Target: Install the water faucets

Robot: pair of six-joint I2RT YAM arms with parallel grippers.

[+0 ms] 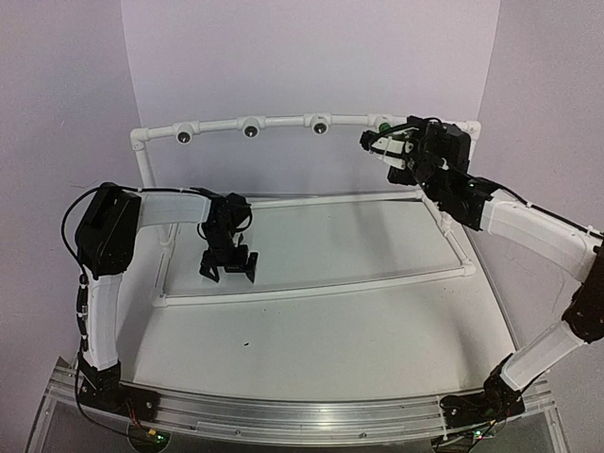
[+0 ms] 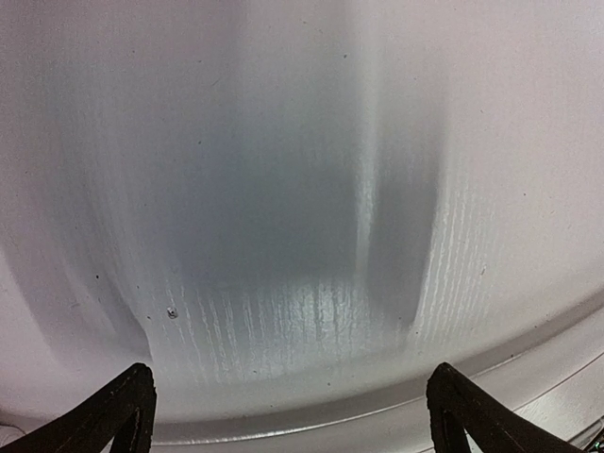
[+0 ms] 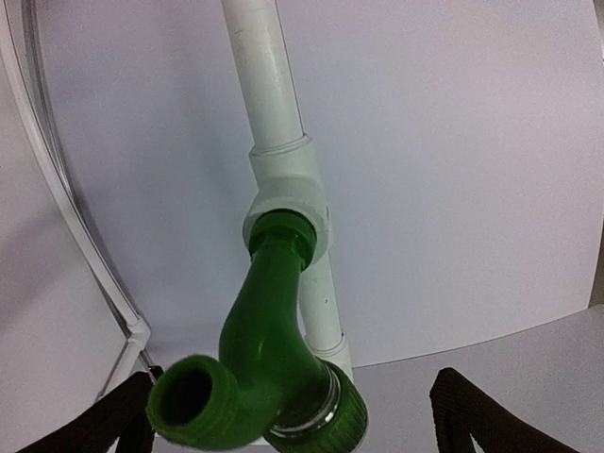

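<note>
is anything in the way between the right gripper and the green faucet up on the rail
Nothing visible does. The green faucet sits in the white tee fitting on the pipe, directly ahead of the right gripper. The gripper's open fingers stand on either side of the faucet, with no other object between them.

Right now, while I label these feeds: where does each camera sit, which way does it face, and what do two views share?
Top: above and behind the bases, looking down and forward over the table and pipe frame; both arms, left gripper and right gripper show.
Left wrist: on the left arm, facing down at the table; its fingertips show.
Right wrist: on the right arm, facing the tap in a white tee; open fingertips flank it.
Shared: top and right wrist both show the tap.
</note>
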